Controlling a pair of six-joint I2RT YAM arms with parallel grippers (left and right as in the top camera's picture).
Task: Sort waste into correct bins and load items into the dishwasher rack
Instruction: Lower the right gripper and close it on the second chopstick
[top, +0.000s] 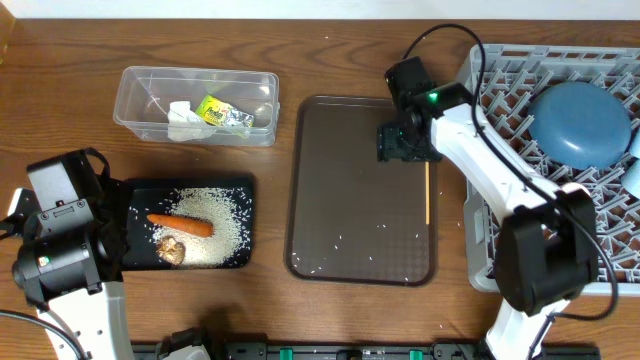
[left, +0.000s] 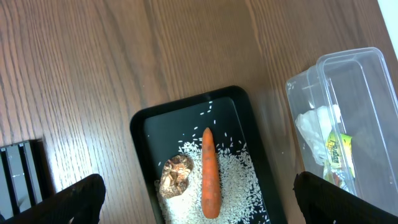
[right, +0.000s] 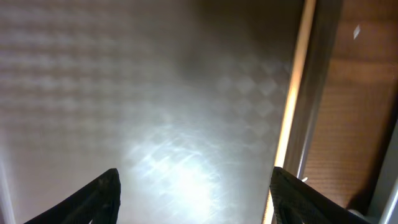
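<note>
The black tray holds white rice, an orange carrot and a brown food lump; they also show in the left wrist view: carrot, lump. The clear tub holds the crumpled tissue and yellow-green wrapper. The chopsticks lie along the brown serving tray's right edge, seen also in the right wrist view. The grey rack holds the dark-blue plate. My left gripper is open above the black tray. My right gripper is open just above the serving tray, left of the chopsticks.
The brown serving tray lies mid-table with a few rice grains on it. A pale-blue item shows at the rack's right edge. A dark fixture sits at the left of the left wrist view.
</note>
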